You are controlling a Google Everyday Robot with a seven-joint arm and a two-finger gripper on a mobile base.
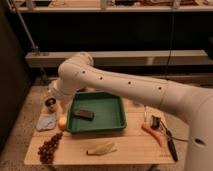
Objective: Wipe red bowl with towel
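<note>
Looking for the red bowl, I honestly can't pick one out. The closest candidate is a small dark cup point(50, 103) at the left end of the table point(131, 146). The towel point(46, 121) lies crumpled just in front of it, handy to grab. The gripper point(56, 96) hangs over that corner, probably lining up on the towel, with the arm arching above the green tray point(122, 114). Spread or pinched, can't tell.
</note>
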